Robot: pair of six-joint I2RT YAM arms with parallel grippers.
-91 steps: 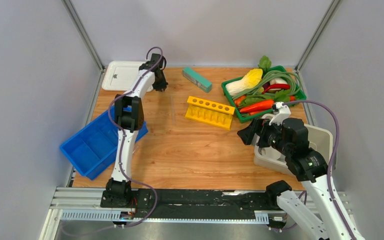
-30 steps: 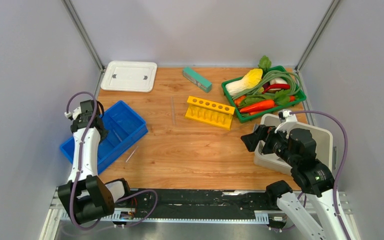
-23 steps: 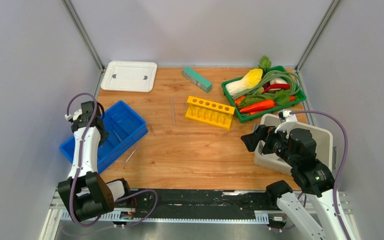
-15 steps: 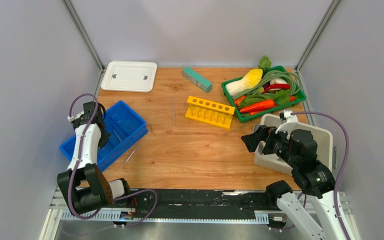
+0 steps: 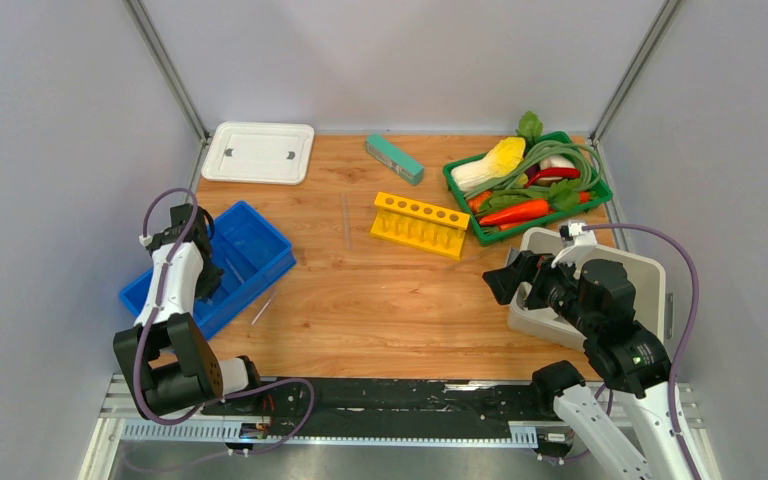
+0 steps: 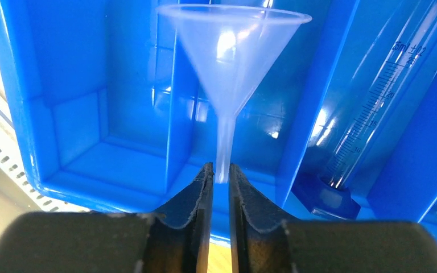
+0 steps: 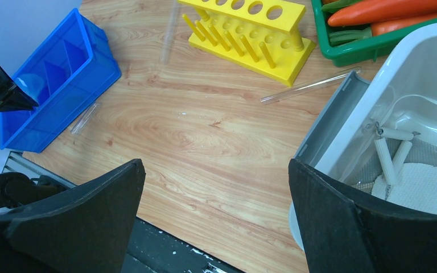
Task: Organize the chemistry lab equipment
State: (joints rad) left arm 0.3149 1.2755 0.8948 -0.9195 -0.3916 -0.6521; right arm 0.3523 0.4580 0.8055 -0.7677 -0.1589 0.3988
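Both arms point(image 5: 165, 290) have white links, bulky black joints and a looped purple cable point(image 5: 625, 228).

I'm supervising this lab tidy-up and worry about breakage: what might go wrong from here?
The funnel sits only by its stem tip between the left gripper's barely parted jaws; it may tip against the graduated cylinder in the next compartment. A glass tube lies loose beside the grey tub; a sweep by the open right gripper might roll it.
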